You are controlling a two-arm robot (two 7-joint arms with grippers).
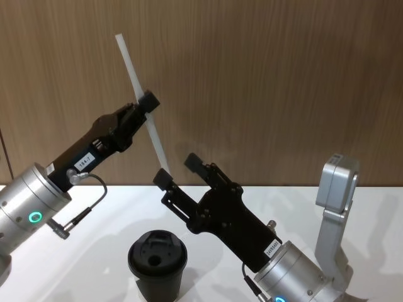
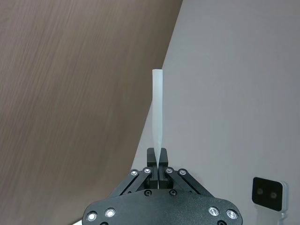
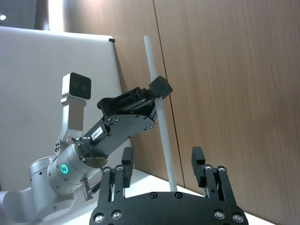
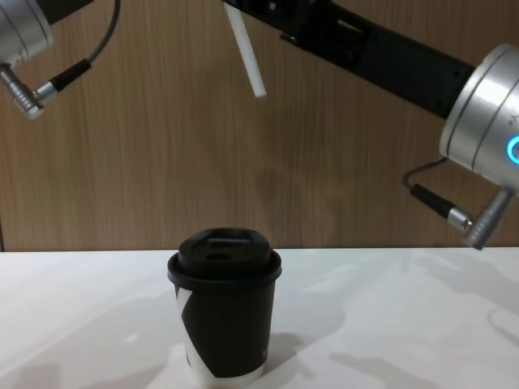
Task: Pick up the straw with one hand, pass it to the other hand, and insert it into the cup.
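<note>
The white straw (image 1: 141,100) is held up in the air, tilted, with my left gripper (image 1: 147,102) shut on it near its middle. In the left wrist view the straw (image 2: 157,108) sticks out from the closed left gripper (image 2: 158,157). My right gripper (image 1: 177,170) is open just below, and the straw's lower end hangs between its spread fingers without touching them. The right wrist view shows the straw (image 3: 164,140) running through the gap of the right gripper (image 3: 162,159). The black lidded cup (image 1: 157,261) stands upright on the table beneath both arms, and its white side patch shows in the chest view (image 4: 225,316).
A white table (image 4: 405,324) meets a wooden wall (image 1: 283,75) behind. A grey-white wrist camera sits on its bracket, mounted on my right arm.
</note>
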